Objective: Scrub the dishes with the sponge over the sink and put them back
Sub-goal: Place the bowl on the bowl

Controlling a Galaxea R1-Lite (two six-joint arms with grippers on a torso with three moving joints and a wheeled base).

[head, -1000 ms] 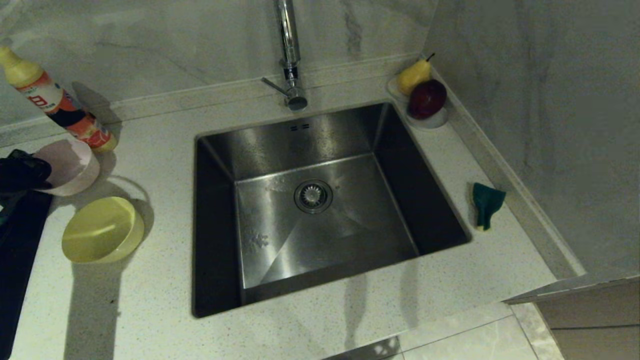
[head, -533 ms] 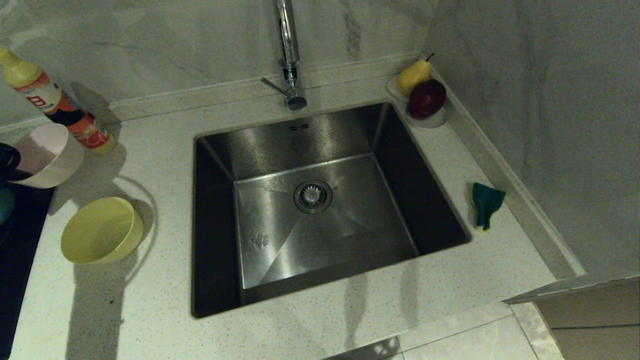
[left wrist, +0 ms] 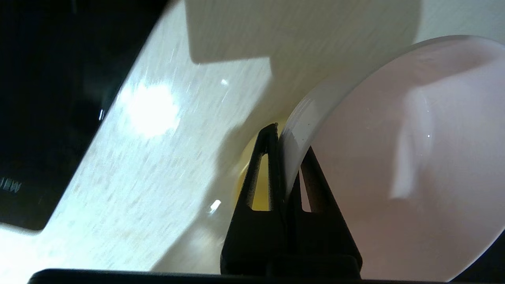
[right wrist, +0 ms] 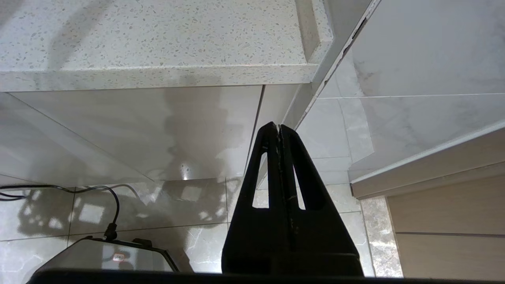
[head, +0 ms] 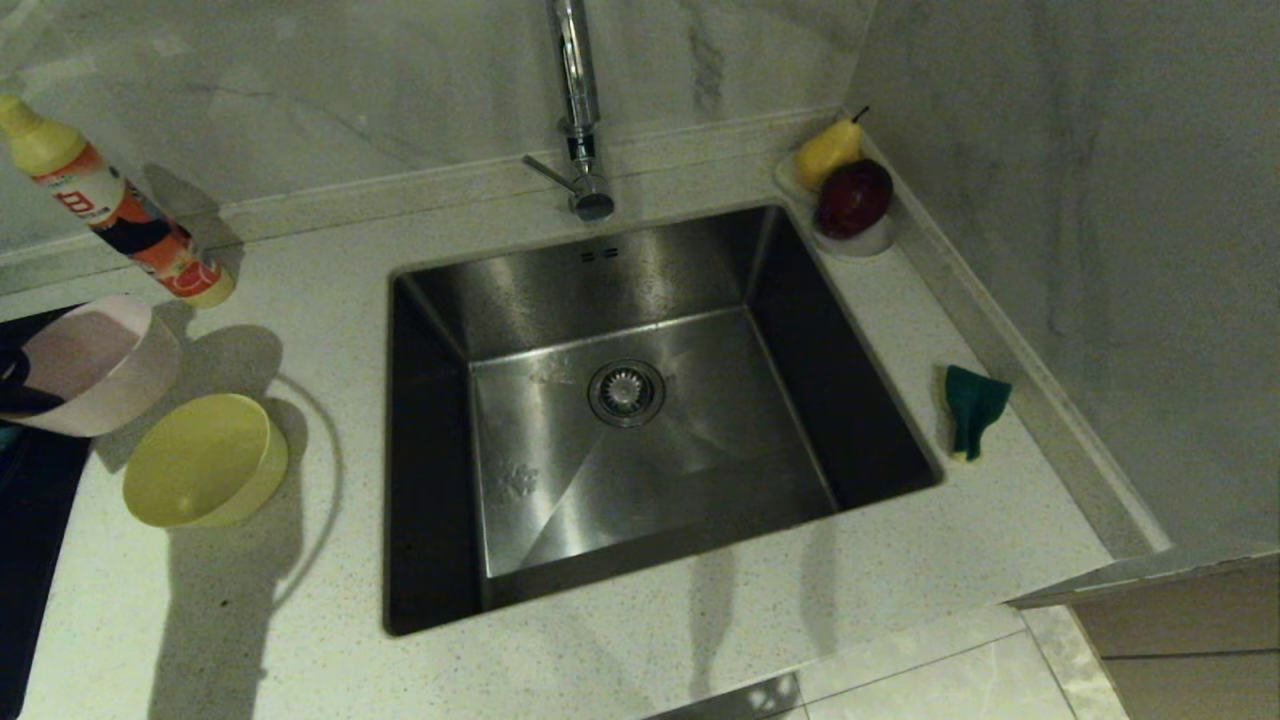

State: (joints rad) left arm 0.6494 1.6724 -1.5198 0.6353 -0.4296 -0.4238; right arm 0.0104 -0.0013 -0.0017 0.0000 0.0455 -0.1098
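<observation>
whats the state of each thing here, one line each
pink bowl: tilted, off the counter, rim pinched by the left gripper
yellow bowl: on the counter, upright
sponge: on the counter right of the sink, untouched
sink: empty
tap: no water running
right gripper: shut, empty, above counter level

1. The pale pink bowl (head: 85, 365) has shifted: a second ago it sat close beside the sauce bottle (head: 115, 205), farther back on the tabletop (head: 300, 600); now it hangs nearer the front, just behind the yellow bowl (head: 205, 460).
2. The bowl's tilt has changed, so that its mouth now faces more toward the left edge of the head view.
3. The left end effector (left wrist: 282, 146), pinched on the bowl's rim, has drawn back toward the left edge; less of its dark body shows than a second ago.
4. The bowl's shadow on the tabletop has slid forward with it and now reaches around the yellow bowl.
</observation>
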